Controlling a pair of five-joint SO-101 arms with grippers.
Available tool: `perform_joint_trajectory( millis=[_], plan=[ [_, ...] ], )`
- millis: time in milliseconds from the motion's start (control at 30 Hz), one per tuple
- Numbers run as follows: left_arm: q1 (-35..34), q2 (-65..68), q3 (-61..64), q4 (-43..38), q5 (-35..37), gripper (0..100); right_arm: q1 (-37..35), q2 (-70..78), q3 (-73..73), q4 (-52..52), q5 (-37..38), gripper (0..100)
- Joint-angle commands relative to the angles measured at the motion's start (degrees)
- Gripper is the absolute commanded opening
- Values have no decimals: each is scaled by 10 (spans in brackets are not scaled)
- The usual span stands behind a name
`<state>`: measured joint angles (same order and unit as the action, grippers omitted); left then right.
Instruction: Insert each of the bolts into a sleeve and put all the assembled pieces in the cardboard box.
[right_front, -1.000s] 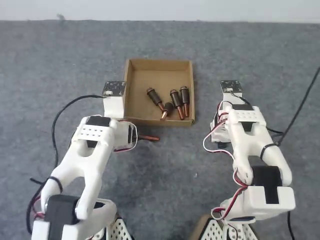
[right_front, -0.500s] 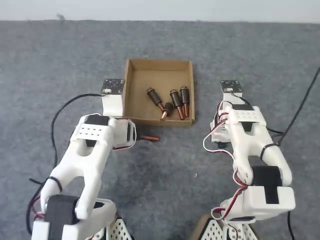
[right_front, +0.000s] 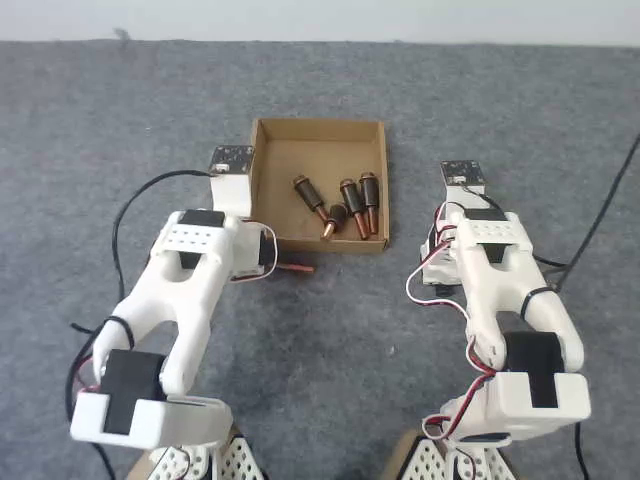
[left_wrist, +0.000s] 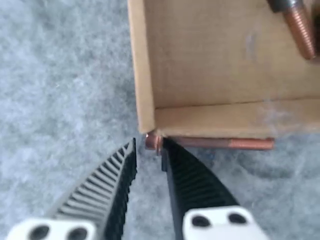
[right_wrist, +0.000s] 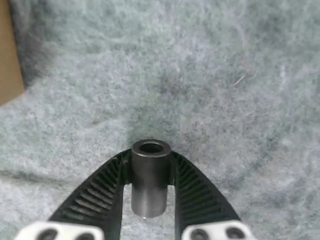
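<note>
A copper bolt (left_wrist: 225, 144) lies on the carpet along the outside of the cardboard box's (left_wrist: 210, 119) front wall. My left gripper (left_wrist: 149, 146) is open a little. The bolt's head sits between its fingertips, one finger lies over the shank, and carpet shows between the other finger and the head. In the high view the bolt (right_front: 297, 267) sticks out from under the left arm, just below the box (right_front: 318, 124). My right gripper (right_wrist: 150, 161) is shut on an upright dark sleeve (right_wrist: 150, 182), bore facing up, over carpet to the right of the box.
Four assembled bolt-and-sleeve pieces (right_front: 352, 206) lie in the middle and right of the box. A box corner (right_wrist: 10, 65) shows near the right gripper. Cables trail beside both arms. Open carpet lies around the box.
The left arm has moved forward toward the box, and the bolt has shifted slightly with it up against the front wall. The right arm has kept still.
</note>
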<state>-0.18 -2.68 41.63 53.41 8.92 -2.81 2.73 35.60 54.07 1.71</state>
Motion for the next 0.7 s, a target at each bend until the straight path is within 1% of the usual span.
perform_joint_trajectory(
  millis=[0,500,567,667],
  plan=[
    [-6,3,-15,-6,-2,73,7,-7,-32,-11,-1,7],
    [-3,7,-7,-4,4,77,7,-7,-32,-11,-1,7],
    [-2,7,-5,-5,29,77,7,-7,-32,-11,-1,7],
    [15,8,13,-10,93,77,7,-7,-32,-11,-1,7]
  ],
)
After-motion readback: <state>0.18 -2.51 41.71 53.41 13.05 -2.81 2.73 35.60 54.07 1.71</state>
